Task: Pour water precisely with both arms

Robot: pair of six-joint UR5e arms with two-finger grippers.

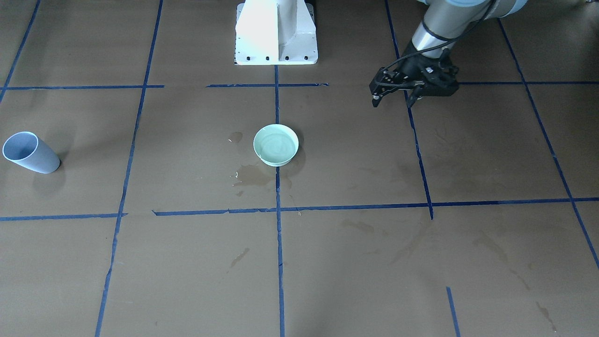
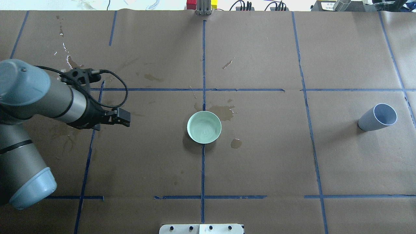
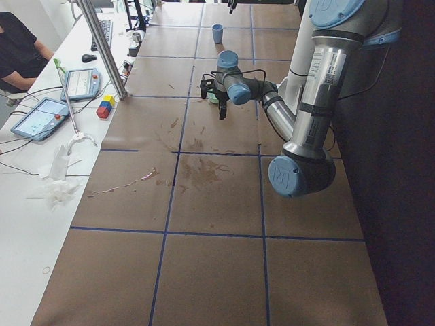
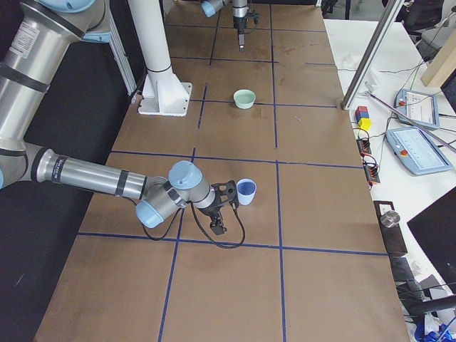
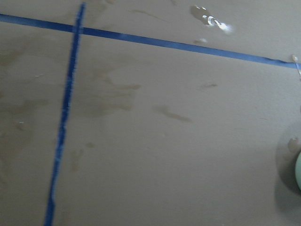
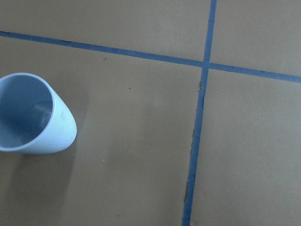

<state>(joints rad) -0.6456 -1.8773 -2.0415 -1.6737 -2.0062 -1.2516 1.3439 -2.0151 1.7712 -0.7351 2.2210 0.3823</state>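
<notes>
A mint-green bowl (image 1: 276,145) stands at the table's centre, and the water (image 1: 278,148) shows as a faint shimmering pool in it. The bowl also shows in the overhead view (image 2: 204,126). A blue-grey cup (image 1: 30,152) stands far off on the robot's right, its mouth open and looking empty (image 6: 33,115). My left gripper (image 1: 393,99) is open and empty, above the paper well to the bowl's side (image 2: 125,118). My right gripper (image 4: 217,214) hangs close beside the cup (image 4: 246,191). It shows in the right side view, and it is open.
Spilled wet patches (image 2: 224,112) lie on the brown paper beside the bowl, with more stains near the left arm (image 5: 108,96). The white pedestal (image 1: 276,32) stands at the robot's edge. Tablets, coloured blocks (image 4: 363,117) and a metal post stand on the operators' side.
</notes>
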